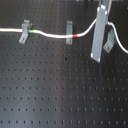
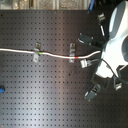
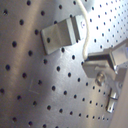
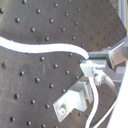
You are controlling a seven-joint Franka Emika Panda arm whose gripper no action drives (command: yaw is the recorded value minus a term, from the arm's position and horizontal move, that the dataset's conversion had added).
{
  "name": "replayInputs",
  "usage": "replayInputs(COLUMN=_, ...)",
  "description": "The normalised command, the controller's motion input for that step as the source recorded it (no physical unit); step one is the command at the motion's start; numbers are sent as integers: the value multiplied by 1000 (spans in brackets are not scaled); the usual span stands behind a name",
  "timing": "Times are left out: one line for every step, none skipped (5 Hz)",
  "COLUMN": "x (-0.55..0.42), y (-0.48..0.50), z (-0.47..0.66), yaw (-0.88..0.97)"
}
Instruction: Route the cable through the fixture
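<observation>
The white cable runs from the first exterior view's left across the black perforated board. It passes a grey clip just before its green band. It then passes a second clip just before its red band. From there it rises to my gripper, which is shut on the cable. In both wrist views the held cable runs right past a third grey clip, also the clip. A grey bar of the arm hides the grip in the first exterior view.
Beyond the third clip the cable droops off toward the first exterior view's right edge. A small blue object lies at the second exterior view's left edge. The arm's white body fills the second exterior view's right side.
</observation>
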Motion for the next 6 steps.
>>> replayInputs(x=-140, y=-30, z=471, yaw=-129)
replayInputs(x=-124, y=-60, z=401, yaw=-148)
replayInputs(x=-171, y=-41, z=284, yaw=-128)
replayInputs(x=-156, y=6, z=168, yaw=-23)
replayInputs(x=13, y=36, z=5, yaw=0)
replayInputs(x=115, y=316, z=3, yaw=0)
